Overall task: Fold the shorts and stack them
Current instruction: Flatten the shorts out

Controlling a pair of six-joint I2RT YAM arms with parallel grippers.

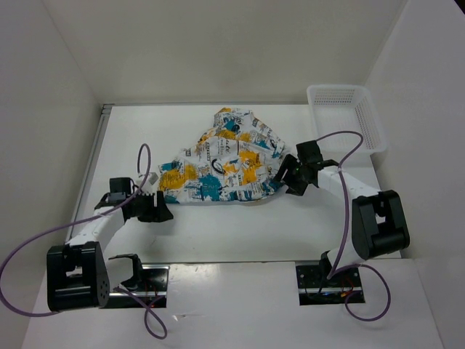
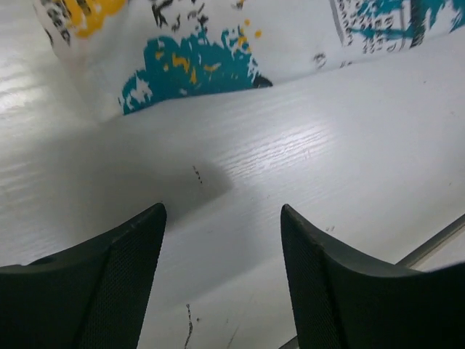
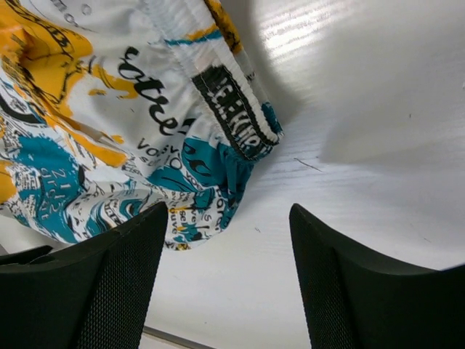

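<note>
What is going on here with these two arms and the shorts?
Two robot arms are working on the shorts, which lie bunched on the table, not yet neatly folded. The left gripper is open just short of their near-left edge, and the right gripper is open at their right end. Neither holds the fabric. A basket stands at the far right.

white mesh basket (image 1: 347, 116) on table (image 1: 218, 234)

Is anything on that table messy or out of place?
Only the shorts: they lie mid-table in a rumpled, lopsided heap, neither flat nor folded, with the waistband corner bunched up near the right gripper. The white mesh basket stands upright at the far right corner.
</note>
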